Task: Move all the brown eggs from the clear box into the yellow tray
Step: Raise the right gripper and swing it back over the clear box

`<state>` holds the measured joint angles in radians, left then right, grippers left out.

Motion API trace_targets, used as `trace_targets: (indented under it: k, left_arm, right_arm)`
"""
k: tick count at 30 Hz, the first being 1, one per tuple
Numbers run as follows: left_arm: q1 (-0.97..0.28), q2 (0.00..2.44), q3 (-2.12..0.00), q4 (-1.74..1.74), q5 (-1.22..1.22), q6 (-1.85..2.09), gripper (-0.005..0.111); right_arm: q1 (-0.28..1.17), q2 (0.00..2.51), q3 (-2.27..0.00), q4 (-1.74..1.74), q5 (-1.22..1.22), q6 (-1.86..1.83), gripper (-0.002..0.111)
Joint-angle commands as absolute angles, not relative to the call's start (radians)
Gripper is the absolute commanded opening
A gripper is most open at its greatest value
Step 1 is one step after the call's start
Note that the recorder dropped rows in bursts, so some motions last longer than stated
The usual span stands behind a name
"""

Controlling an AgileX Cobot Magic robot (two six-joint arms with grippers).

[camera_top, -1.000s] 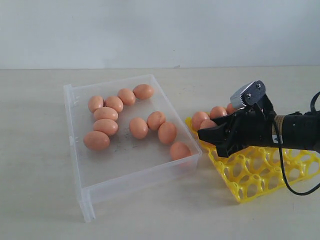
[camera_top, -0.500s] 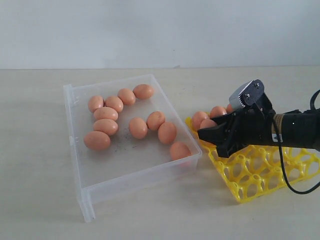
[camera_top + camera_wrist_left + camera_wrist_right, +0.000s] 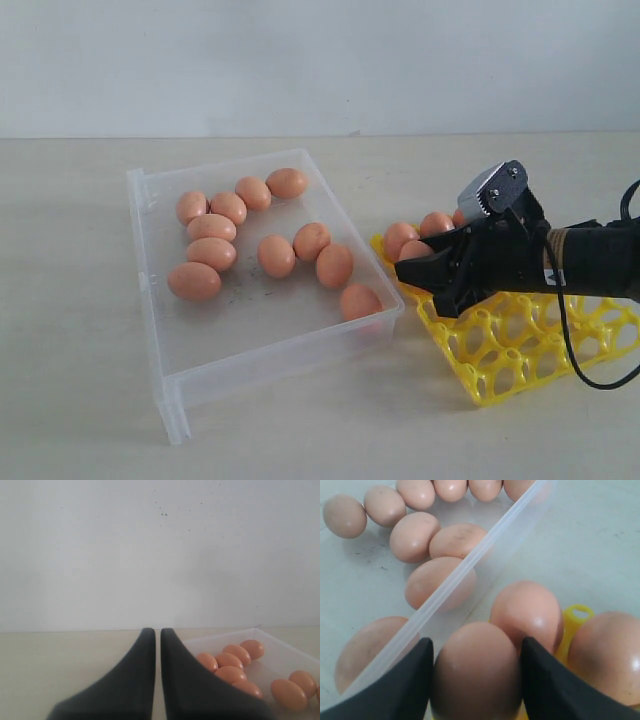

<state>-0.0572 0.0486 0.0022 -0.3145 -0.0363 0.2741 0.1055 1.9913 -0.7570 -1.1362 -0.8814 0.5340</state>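
Several brown eggs (image 3: 275, 255) lie in the clear box (image 3: 280, 356) at centre left. To its right sits the yellow tray (image 3: 520, 350), with eggs (image 3: 398, 238) along its far edge. My right gripper (image 3: 425, 275) hangs over the tray's corner nearest the box, shut on one brown egg (image 3: 415, 249). In the right wrist view that egg (image 3: 476, 675) fills the gap between the black fingers (image 3: 405, 685), with two tray eggs (image 3: 527, 612) just beyond it and the box wall (image 3: 470, 565) close by. My left gripper (image 3: 157, 632) is shut and empty, looking toward box eggs (image 3: 230, 660).
A pale tabletop (image 3: 80, 300) runs all around the box and tray, with a white wall (image 3: 300, 60) behind. The right arm's black cable (image 3: 575, 350) loops down over the tray's right part.
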Motion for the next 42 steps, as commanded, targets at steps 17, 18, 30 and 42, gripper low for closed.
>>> trace_targets:
  k: [17,18,30,42]
  left_arm:
    - [-0.060,0.053,0.000,-0.319,-0.052,0.279,0.004]
    - [-0.060,0.053,0.000,-0.319,-0.052,0.279,0.004]
    - [-0.060,0.053,0.000,-0.319,-0.052,0.279,0.004]
    - [-0.060,0.053,0.000,-0.319,-0.052,0.279,0.004]
  right_arm:
    - [0.102,1.926,-0.761,-1.066,-0.879,0.539,0.050]
    - [0.102,1.914,-0.761,-1.079,-0.874,0.552,0.050]
    - [0.102,1.882,-0.758,-1.045,-1.028,0.452,0.050]
    - [0.339,1.882,-0.761,-1.026,-1.192,0.366,0.050]
